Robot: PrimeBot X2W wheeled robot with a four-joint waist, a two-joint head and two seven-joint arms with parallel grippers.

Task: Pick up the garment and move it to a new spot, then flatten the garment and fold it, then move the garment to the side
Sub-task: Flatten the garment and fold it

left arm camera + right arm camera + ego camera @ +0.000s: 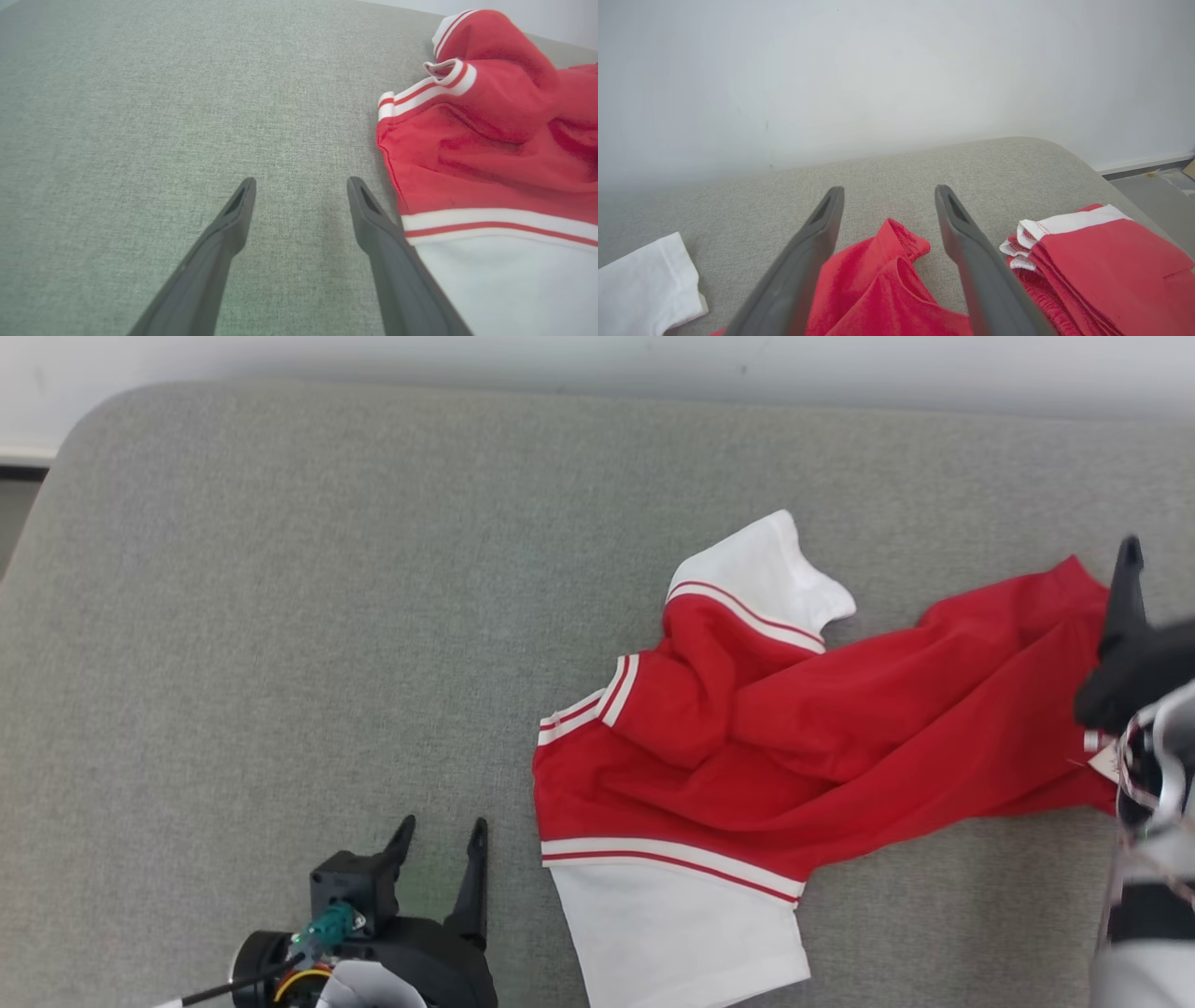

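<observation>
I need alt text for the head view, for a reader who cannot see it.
A crumpled red garment with white sections and striped trim lies on a grey fabric surface. The open left gripper sits at lower left, apart from it; the right gripper is at the garment's right end.

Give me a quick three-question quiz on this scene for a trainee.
1. True or false: the left pincer and the right pincer are both open.
2. How is the garment? A: hanging in the air. B: crumpled on the cushion. C: neatly folded.
3. Fill in: the folded stack in the right wrist view is mostly ___.
Key: 1 true; 2 B; 3 red.
</observation>
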